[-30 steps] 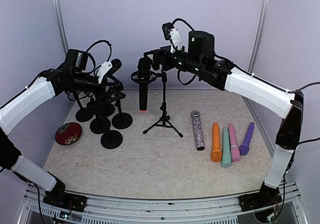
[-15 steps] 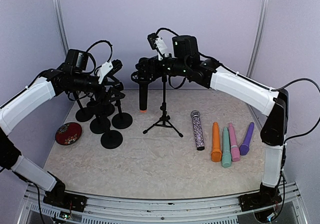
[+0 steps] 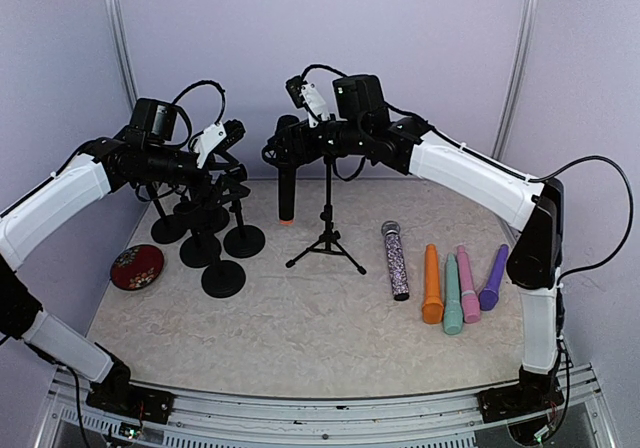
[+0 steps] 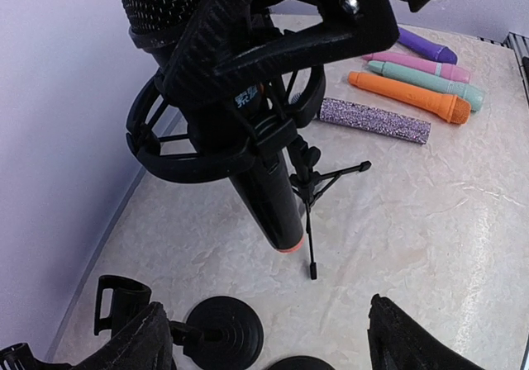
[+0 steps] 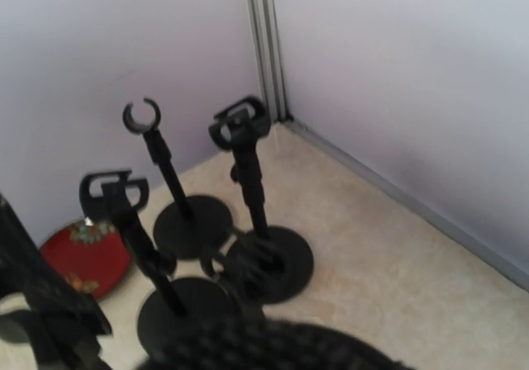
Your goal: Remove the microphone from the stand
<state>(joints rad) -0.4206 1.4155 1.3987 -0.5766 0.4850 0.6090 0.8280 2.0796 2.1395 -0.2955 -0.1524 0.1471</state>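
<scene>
**Mic vertical in its mount, right gripper on it**

Top view: black microphone (image 3: 286,186) at 12 o'clock on the table. Its long axis is vertical, mesh head up, orange-ringed tail pointing down and clear of the tabletop. It sits in the shock mount (image 3: 272,155) on the tripod stand (image 3: 327,240), just left of the pole. Right arm reaches up and across from its 5 o'clock base, forearm roughly level, right gripper (image 3: 284,144) at the mic's upper body. Left arm is bent, left gripper (image 3: 232,132) high at 10 o'clock above the round-base desk stands (image 3: 223,278). Four coloured mics (image 3: 468,286) and a glitter mic (image 3: 396,260) lie at 3 o'clock; red dish (image 3: 137,266) at 9.

Left wrist: left fingers (image 4: 147,341) spread wide, nothing between them. Mic runs from 11 o'clock down to centre. A right-gripper finger lies over its upper body, above the mount ring. Clamped or only touching: cannot tell.

Right wrist: mesh head blurred at 6 o'clock, desk stands beyond it. Finger spacing not visible.
</scene>
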